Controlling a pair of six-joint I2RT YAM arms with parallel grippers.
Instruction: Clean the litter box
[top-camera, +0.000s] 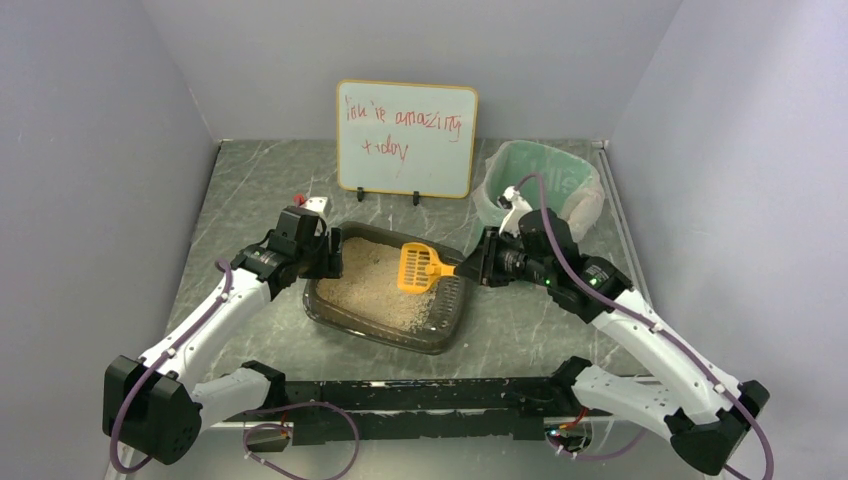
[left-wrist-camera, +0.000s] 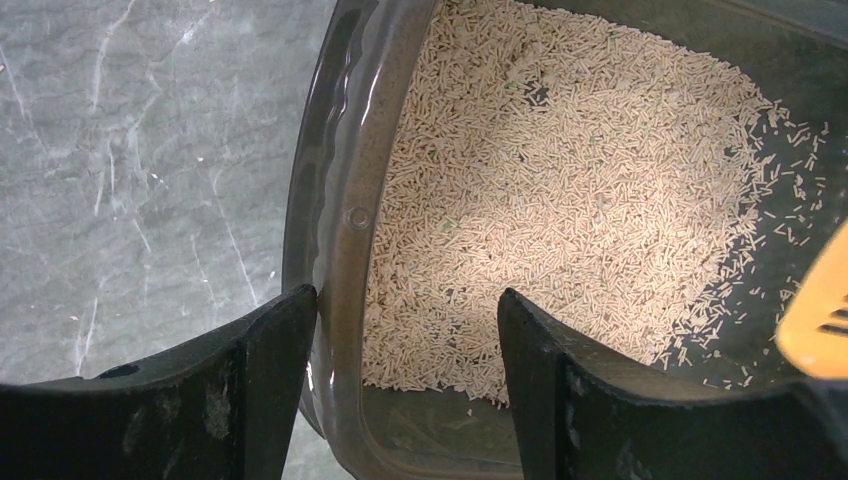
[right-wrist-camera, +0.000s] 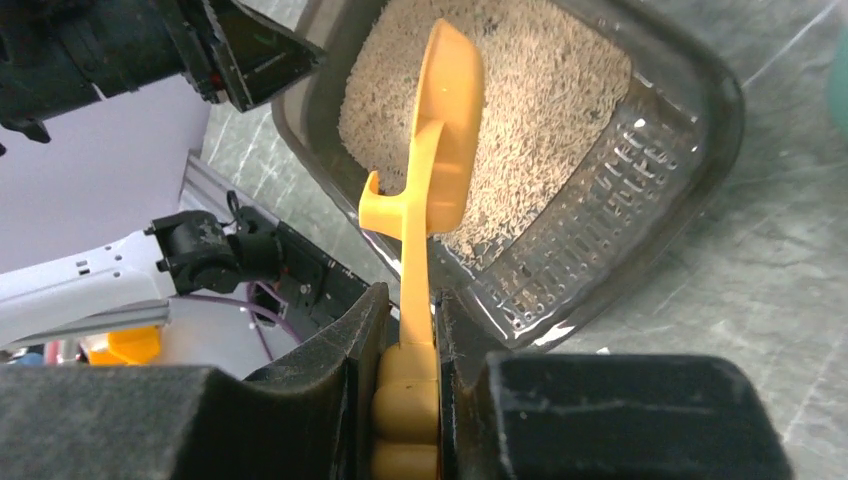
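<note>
The litter box (top-camera: 452, 305), a dark translucent tray with tan litter (top-camera: 375, 280) and a ridged grate at its right end, lies mid-table. My left gripper (top-camera: 325, 255) is open and hovers above the box's left rim (left-wrist-camera: 340, 200). My right gripper (top-camera: 478, 268) is shut on the handle of an orange slotted scoop (top-camera: 418, 268). It holds the scoop head above the litter, tilted on edge in the right wrist view (right-wrist-camera: 450, 130). No litter shows in the scoop.
A green bin with a clear liner (top-camera: 545, 180) stands at the back right, behind my right arm. A whiteboard with red writing (top-camera: 406, 138) stands at the back centre. Grey walls enclose the marble table (top-camera: 250, 190).
</note>
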